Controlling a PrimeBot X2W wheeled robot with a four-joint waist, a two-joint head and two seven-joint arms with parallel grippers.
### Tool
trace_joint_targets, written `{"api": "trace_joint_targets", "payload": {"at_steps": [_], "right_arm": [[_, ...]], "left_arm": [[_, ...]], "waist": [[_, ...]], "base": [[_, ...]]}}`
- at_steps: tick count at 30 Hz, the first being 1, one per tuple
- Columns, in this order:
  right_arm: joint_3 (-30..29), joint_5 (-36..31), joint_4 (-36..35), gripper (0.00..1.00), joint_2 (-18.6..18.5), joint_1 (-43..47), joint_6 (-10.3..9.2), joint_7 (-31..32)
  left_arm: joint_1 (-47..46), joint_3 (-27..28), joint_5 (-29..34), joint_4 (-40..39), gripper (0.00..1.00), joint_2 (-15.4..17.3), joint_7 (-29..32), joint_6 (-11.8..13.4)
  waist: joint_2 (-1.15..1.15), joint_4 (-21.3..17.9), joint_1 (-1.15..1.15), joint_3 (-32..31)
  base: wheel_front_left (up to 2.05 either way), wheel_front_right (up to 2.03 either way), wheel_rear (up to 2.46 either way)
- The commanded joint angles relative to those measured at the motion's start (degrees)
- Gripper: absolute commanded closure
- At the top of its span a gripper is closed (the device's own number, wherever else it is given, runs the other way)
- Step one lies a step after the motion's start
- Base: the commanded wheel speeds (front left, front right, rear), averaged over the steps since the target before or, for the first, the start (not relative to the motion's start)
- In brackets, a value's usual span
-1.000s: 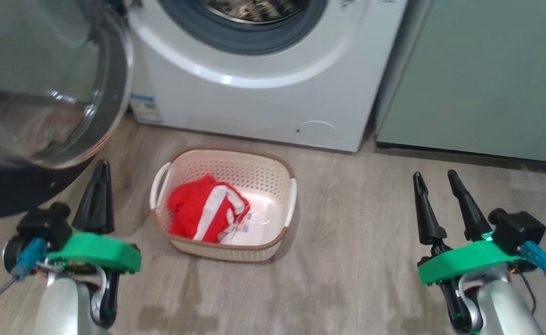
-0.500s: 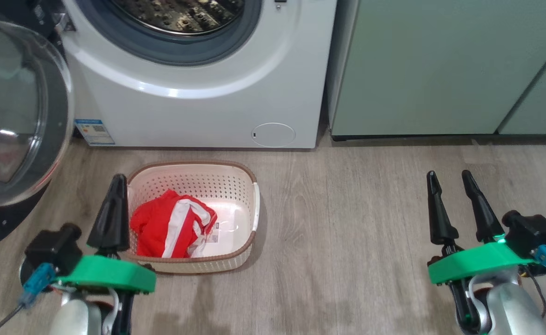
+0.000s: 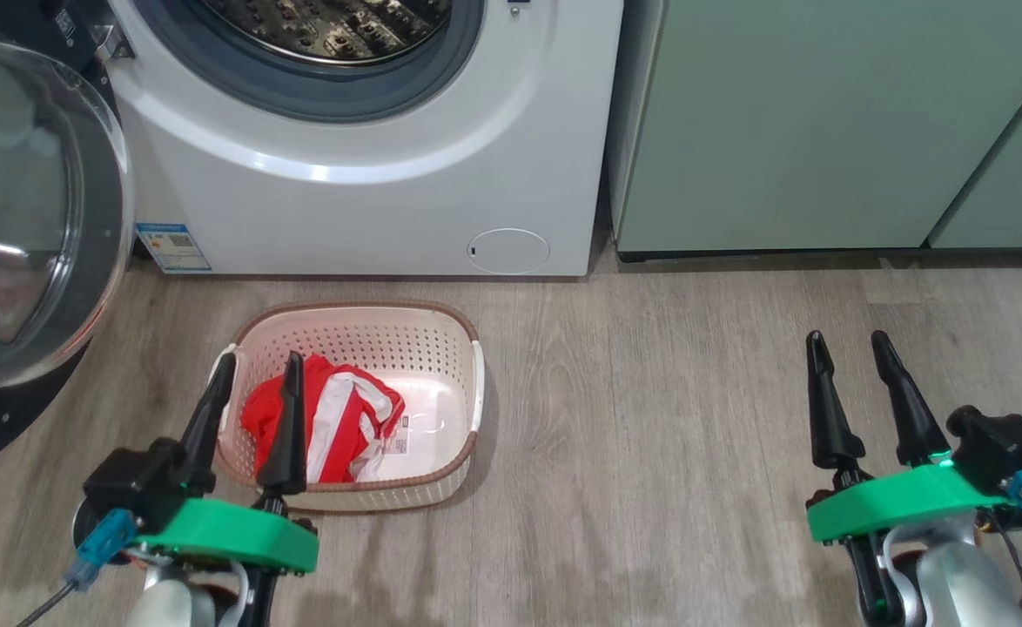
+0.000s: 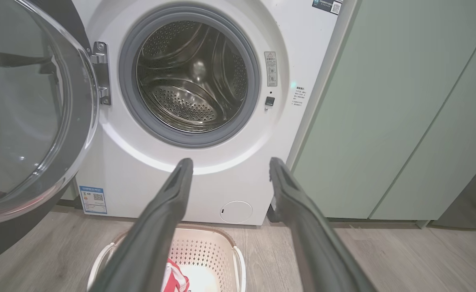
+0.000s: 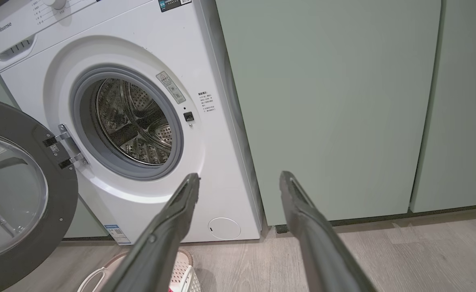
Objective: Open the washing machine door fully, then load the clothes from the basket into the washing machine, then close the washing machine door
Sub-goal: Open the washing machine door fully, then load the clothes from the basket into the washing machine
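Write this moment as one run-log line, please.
door: open | drum: empty | clothes: in basket | left pincer: open, by basket | right pincer: open, empty

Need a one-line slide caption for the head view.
Head view: washing machine door open; open left gripper poised at the basket of red-and-white clothes, right gripper open alongside.

Front: drum mouth [image 4: 191, 77] of washing machine [image 3: 372, 200], open, straight passage in.
Left side: washing machine door [image 3: 32, 218] standing wide, bulging glass and black rim walling off that flank near the basket [image 3: 372, 335].
Basket top: open, reachable from above; clothes [image 3: 341, 409] heaped in left half, right half bare.
Over basket's left rim: left claw [image 3: 261, 357], fingers spread.
Right of basket: bare floor [image 3: 650, 418] up to right claw [image 3: 847, 336].
Far right: pale green cabinets [image 3: 781, 122], closed wall.
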Motion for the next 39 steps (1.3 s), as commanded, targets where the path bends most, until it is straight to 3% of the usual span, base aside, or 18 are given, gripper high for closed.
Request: {"api": "trace_joint_targets", "payload": {"at_steps": [1, 25, 39], "right_arm": [[1.3, 0.4, -1.5, 0.00, 0.1, -1.4, 0.00, -0.5], [1.8, -0.1, -1.4, 0.00, 0.1, -1.6, 0.00, -0.5], [2.4, -0.2, -1.2, 0.00, 0.1, -1.6, 0.00, -0.5]], "left_arm": [[-1.7, 1.6, 0.5, -1.5, 0.00, 0.7, -0.3, -0.1], [-1.4, 0.1, 0.5, -1.6, 0.00, 0.7, -0.3, 1.2], [-1.5, 0.3, -1.1, -1.3, 0.00, 0.7, -0.3, -0.7]], "waist": [[0.00, 0.1, 0.00, 0.1], [0.00, 0.8, 0.00, 0.0], [0.00, 1.2, 0.00, 0.1]], "base": [[0.00, 0.00, 0.00], [0.00, 0.00, 0.00], [0.54, -0.54, 0.00]]}}
